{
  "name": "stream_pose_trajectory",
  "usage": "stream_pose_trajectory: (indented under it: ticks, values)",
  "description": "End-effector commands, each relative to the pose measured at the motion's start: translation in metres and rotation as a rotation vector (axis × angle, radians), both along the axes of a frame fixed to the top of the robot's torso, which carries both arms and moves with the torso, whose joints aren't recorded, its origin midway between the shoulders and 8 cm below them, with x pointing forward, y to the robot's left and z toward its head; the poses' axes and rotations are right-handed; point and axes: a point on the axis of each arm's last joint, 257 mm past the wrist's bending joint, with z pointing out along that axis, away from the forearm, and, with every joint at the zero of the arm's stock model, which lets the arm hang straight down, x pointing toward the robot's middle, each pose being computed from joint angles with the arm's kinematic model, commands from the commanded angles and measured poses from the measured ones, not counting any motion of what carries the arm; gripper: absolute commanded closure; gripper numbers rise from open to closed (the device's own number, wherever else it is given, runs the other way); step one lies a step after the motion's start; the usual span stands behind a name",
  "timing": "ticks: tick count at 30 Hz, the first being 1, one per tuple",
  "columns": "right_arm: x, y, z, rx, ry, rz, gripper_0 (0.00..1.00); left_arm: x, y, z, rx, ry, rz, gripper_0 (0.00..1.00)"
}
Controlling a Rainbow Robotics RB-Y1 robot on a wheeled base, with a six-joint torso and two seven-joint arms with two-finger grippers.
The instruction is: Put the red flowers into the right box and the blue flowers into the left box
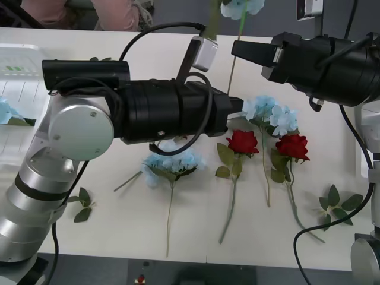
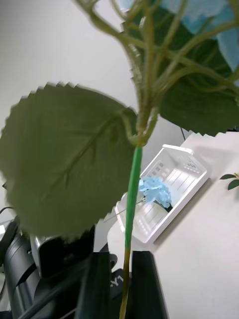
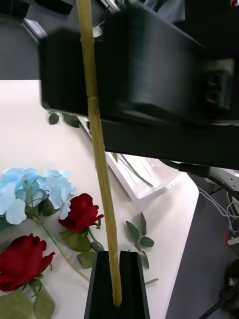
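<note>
- The left gripper (image 3: 117,261) has its black fingers pressed together on the lower, yellowish part of the stem (image 3: 99,149) of the held blue flower (image 1: 240,6). In the front view this gripper (image 1: 236,107) sits near the table's middle, its arm reaching in from 9 o'clock.
- The right gripper (image 2: 124,271) is opening around the same stem, higher up, just under a large toothed leaf (image 2: 59,164). In the front view it (image 1: 236,50) is at 12 o'clock from the left gripper, its arm coming in from 2 o'clock.
- The held blue flower stands nearly upright above the table (image 1: 148,237), its head at the far edge at 12 o'clock.
- Just past the left gripper, at 3 o'clock, a blue flower (image 1: 273,113) lies on the table, with two red flowers (image 1: 242,142) (image 1: 292,145) below it.
- Another blue flower (image 1: 175,161) lies under the left forearm at 6 o'clock.
- The left box (image 1: 18,77) is at 9 o'clock, with one blue flower (image 1: 7,110) inside.
- The right box (image 1: 360,142) shows partly at 3 o'clock.
- Leaf sprigs (image 1: 80,205) (image 1: 338,202) lie at 8 and 4 o'clock.
</note>
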Motion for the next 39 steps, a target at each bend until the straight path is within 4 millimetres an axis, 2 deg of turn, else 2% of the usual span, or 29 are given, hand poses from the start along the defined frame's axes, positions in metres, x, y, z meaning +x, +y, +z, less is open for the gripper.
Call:
stream_pose_trajectory:
  ticks: [1, 5, 9, 12, 13, 15, 16, 17, 21, 22, 25, 26, 28, 32, 37, 38, 39]
  values:
    - [-0.008, 0.003, 0.022, 0.018, -0.026, 0.014, 0.0, 0.013, 0.026, 0.027, 0.01, -0.081, 0.026, 1.0]
    - [-0.008, 0.003, 0.022, 0.018, -0.026, 0.014, 0.0, 0.023, 0.054, 0.031, 0.015, -0.072, 0.059, 1.0]
    - [-0.008, 0.003, 0.022, 0.018, -0.026, 0.014, 0.0, 0.036, 0.096, 0.034, 0.003, -0.053, 0.125, 1.0]
    - [-0.008, 0.003, 0.022, 0.018, -0.026, 0.014, 0.0, 0.047, 0.14, 0.033, 0.011, -0.046, 0.203, 1.0]
    - [-0.008, 0.003, 0.022, 0.018, -0.026, 0.014, 0.0, 0.049, 0.148, 0.035, 0.01, -0.046, 0.218, 1.0]
    - [-0.008, 0.003, 0.022, 0.018, -0.026, 0.014, 0.0, 0.056, 0.182, 0.034, 0.016, -0.037, 0.281, 1.0]
    - [-0.008, 0.003, 0.022, 0.018, -0.026, 0.014, 0.0, 0.058, 0.19, 0.033, 0.019, -0.036, 0.297, 1.0]
    - [-0.008, 0.003, 0.022, 0.018, -0.026, 0.014, 0.0, 0.061, 0.21, 0.032, 0.027, -0.033, 0.334, 1.0]
    - [-0.008, 0.003, 0.022, 0.018, -0.026, 0.014, 0.0, 0.062, 0.271, 0.024, 0.038, 0.002, 0.438, 1.0]
    - [-0.008, 0.003, 0.022, 0.018, -0.026, 0.014, 0.0, 0.062, 0.28, 0.023, 0.038, 0.007, 0.457, 1.0]
    - [0.001, -0.019, 0.016, -0.001, -0.021, -0.04, 0.0, 0.058, 0.336, 0.014, 0.034, 0.035, 0.577, 1.0]
    - [0.003, -0.024, 0.013, -0.011, -0.019, -0.054, 0.0, 0.057, 0.346, 0.011, 0.032, 0.044, 0.597, 1.0]
    - [0.011, -0.04, 0.0, -0.076, -0.01, -0.098, 0.0, 0.054, 0.377, 0.001, 0.015, 0.082, 0.659, 1.0]
    - [0.019, -0.066, -0.028, -0.181, 0.076, -0.159, 0.0, 0.047, 0.416, -0.018, 0.005, 0.137, 0.737, 1.0]
    - [0.022, -0.101, -0.079, -0.309, 0.286, -0.235, 0.0, 0.043, 0.476, -0.041, 0.002, 0.192, 0.862, 1.0]
    - [0.022, -0.105, -0.084, -0.319, 0.305, -0.244, 0.0, 0.042, 0.482, -0.043, 0.0, 0.198, 0.874, 1.0]
    - [0.021, -0.114, -0.098, -0.35, 0.364, -0.264, 0.0, 0.042, 0.498, -0.049, -0.001, 0.21, 0.908, 1.0]
